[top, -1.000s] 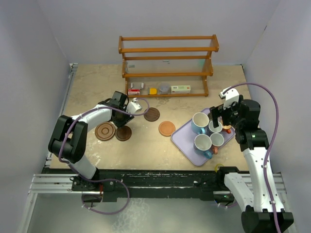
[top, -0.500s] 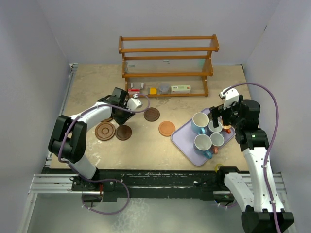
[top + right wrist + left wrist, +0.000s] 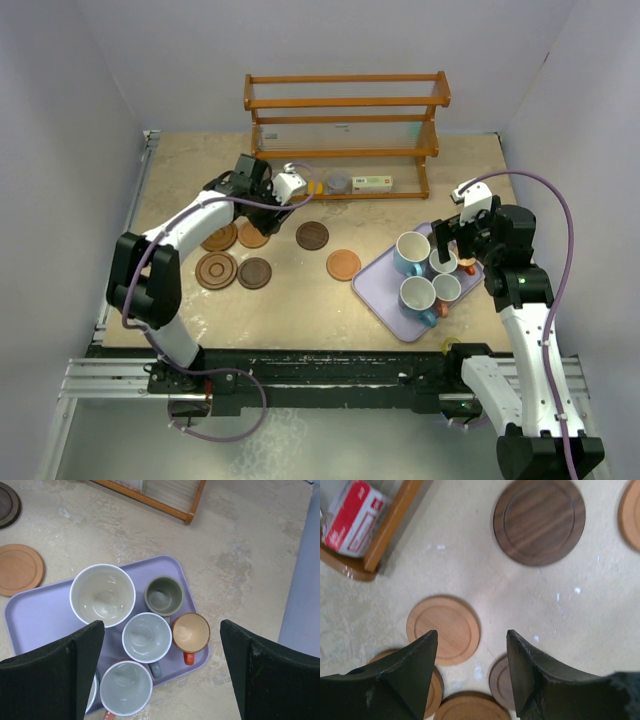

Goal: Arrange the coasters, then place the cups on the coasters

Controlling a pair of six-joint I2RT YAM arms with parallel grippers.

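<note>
Our left claw (image 3: 472, 637) hangs parted over smooth round wooden coasters (image 3: 443, 630) on the mottled table (image 3: 470, 565), while our right claw (image 3: 161, 625) gapes above glazed cups (image 3: 102, 594) crowding the lavender tray (image 3: 35, 615).

In the left wrist view, can see only a slice of the light orange coaster (image 3: 631, 510), cropped by the right edge. Cannot read the print on the red and white box (image 3: 351, 520), itself cut at the top left corner. Lower down, get mere parts of a tan coaster (image 3: 438, 690) and a dark coaster (image 3: 497, 680), tucked behind the fingers (image 3: 395, 680) of the left claw (image 3: 472, 636), and of a third coaster (image 3: 470, 710), sliced by the bottom edge. In the right wrist view, lose most of one cup (image 3: 93, 697) and a corner of the lavender tray (image 3: 40, 615) behind a finger (image 3: 50, 675) of the right claw (image 3: 161, 625). From above, cannot identify the small items (image 3: 338, 183) on the bottom shelf of the rack (image 3: 345, 100); barely glimpse the orange cup (image 3: 467, 264) behind the right claw.
</note>
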